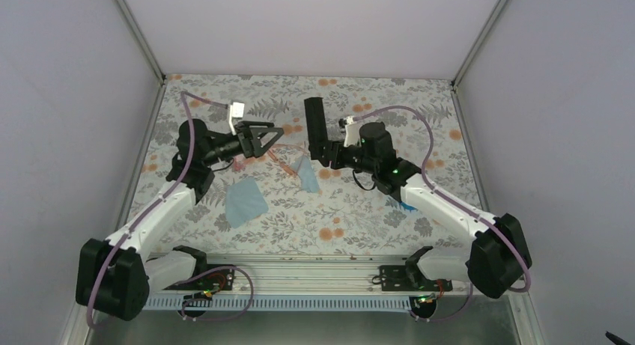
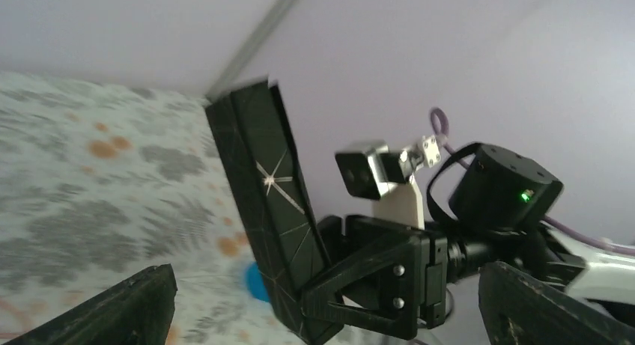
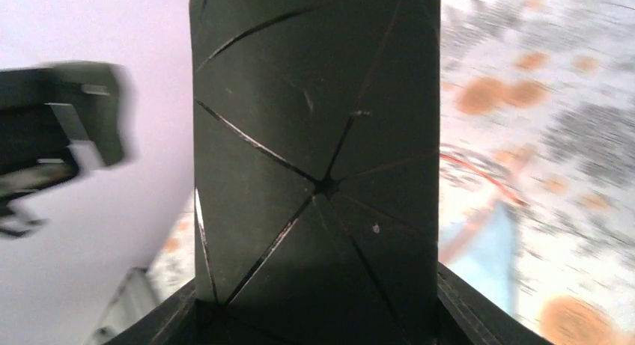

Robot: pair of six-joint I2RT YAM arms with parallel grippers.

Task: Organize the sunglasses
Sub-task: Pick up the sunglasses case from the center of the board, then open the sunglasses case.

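Sunglasses (image 1: 281,161) lie on table (image 1: 389,210) between my grippers, near left gripper (image 1: 271,142), jaws wide apart; right gripper (image 1: 323,156) clamped on black case (image 1: 314,124).

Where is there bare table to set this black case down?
Free: the near strip between the big cloth and the rail, and the far right corner. Crowded: the middle, around the sunglasses, small cloth, left claw and right claw.

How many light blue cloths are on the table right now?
2. The larger cloth lies left of centre, toward the near edge. The smaller cloth lies at centre, right beside the sunglasses. Others could be hidden out of sight.
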